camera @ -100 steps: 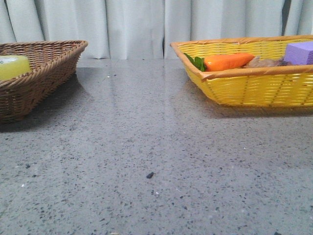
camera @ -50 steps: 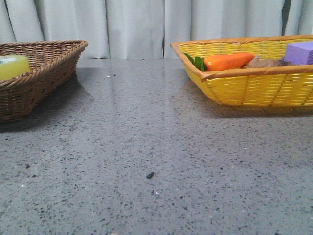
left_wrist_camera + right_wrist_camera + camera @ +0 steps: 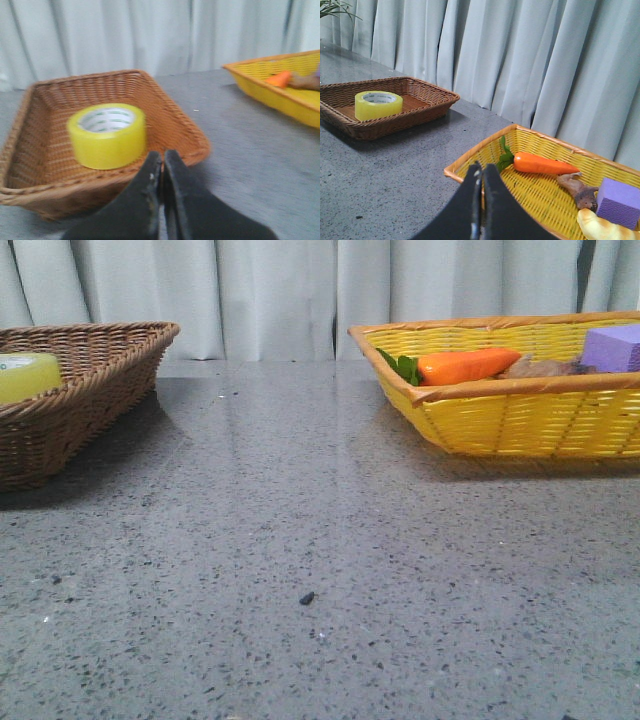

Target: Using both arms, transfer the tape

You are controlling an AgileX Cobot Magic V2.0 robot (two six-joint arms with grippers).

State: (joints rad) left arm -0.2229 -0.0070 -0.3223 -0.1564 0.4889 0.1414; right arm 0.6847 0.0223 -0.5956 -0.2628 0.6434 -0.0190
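The yellow tape roll (image 3: 107, 134) lies flat in the brown wicker basket (image 3: 170, 112), white core rim up. It also shows in the front view (image 3: 28, 376) at the far left and in the right wrist view (image 3: 378, 104). My left gripper (image 3: 162, 156) is shut and empty, just outside the brown basket's near rim, close to the tape. My right gripper (image 3: 482, 169) is shut and empty over the near corner of the yellow basket (image 3: 470, 159). Neither gripper shows in the front view.
The yellow basket (image 3: 520, 420) at the right holds an orange toy carrot (image 3: 465, 365), a purple block (image 3: 612, 346), a brown figure (image 3: 577, 189) and a pale yellow object (image 3: 600, 226). The brown basket (image 3: 95, 380) stands at the left. Grey speckled table (image 3: 300, 540); curtain behind.
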